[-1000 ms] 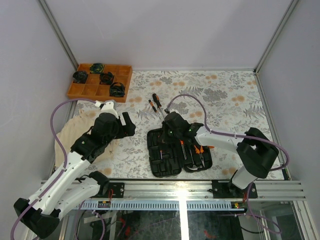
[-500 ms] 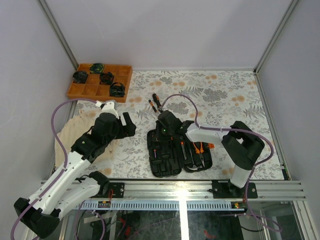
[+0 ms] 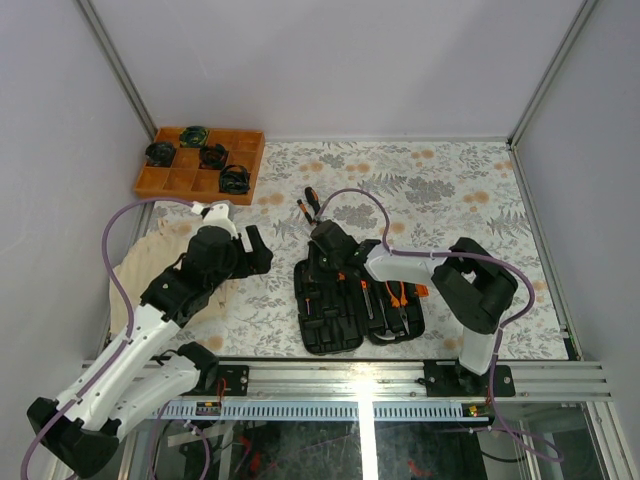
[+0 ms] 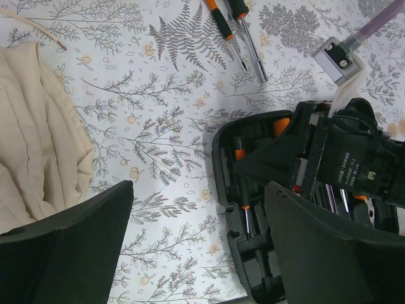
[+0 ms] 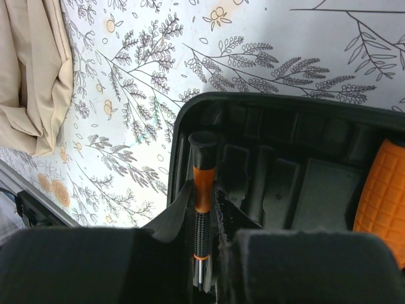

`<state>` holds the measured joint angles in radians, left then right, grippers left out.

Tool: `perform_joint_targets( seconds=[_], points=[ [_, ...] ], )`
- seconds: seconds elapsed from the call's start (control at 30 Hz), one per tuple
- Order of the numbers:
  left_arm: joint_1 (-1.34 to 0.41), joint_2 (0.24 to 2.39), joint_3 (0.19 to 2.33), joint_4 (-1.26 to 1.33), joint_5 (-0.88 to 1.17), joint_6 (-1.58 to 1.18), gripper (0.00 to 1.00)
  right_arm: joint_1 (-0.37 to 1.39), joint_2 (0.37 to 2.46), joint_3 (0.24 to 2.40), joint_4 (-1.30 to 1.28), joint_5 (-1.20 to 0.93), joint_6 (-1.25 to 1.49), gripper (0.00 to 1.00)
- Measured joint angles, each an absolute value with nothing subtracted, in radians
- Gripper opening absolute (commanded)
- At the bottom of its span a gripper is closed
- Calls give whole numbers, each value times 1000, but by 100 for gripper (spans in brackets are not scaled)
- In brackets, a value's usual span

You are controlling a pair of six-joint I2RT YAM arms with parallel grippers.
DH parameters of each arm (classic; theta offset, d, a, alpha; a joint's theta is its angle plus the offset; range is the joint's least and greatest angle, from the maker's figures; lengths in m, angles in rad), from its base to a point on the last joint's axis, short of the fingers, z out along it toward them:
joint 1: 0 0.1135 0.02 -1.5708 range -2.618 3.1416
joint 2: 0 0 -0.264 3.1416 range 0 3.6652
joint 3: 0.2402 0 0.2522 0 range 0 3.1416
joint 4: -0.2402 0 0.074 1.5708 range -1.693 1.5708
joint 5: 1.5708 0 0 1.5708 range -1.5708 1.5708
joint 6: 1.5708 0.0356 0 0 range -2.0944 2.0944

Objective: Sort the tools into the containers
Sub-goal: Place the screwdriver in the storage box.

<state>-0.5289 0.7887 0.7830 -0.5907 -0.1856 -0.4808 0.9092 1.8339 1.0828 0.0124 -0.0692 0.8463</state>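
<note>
The black tool case (image 3: 335, 330) lies open at the table's near middle. My right gripper (image 3: 322, 262) is low over its left half, shut on a small orange-and-black screwdriver (image 5: 202, 171) that lies along the leftmost slot of the case (image 5: 209, 99). That screwdriver (image 4: 244, 212) and the case (image 4: 221, 166) also show in the left wrist view. Pliers (image 3: 400, 296) lie in the case's right half. Two more screwdrivers (image 3: 307, 206) lie on the table behind the case, also in the left wrist view (image 4: 223, 21). My left gripper (image 3: 256, 250) is open and empty, left of the case.
An orange gridded tray (image 3: 160, 185) with round coiled items stands at the back left. A beige cloth (image 3: 140, 268) lies under my left arm, also in the left wrist view (image 4: 31, 139). An orange ribbed tool handle (image 5: 380, 190) lies at the back of the case's left half.
My right gripper has moved slightly left with the screwdriver, over the case's left half. The left arm has not moved.
</note>
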Motion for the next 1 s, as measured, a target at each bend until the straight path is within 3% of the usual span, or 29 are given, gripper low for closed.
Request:
perform_joint_targets(
  seconds=[0.13, 0.4, 0.7, 1.0],
  points=[
    [-529, 775, 783, -590, -184, -481, 83, 909, 1850, 1101, 12, -67, 846, 24],
    [-529, 773, 783, -590, -179, -481, 83, 909, 1851, 1113, 6, -41, 841, 33],
    [-529, 774, 783, -590, -168, -480, 83, 909, 1840, 1114, -28, -24, 820, 25],
    [-529, 774, 781, -588, -153, -475, 84, 930, 1819, 1143, -121, -24, 781, 25]
  ],
)
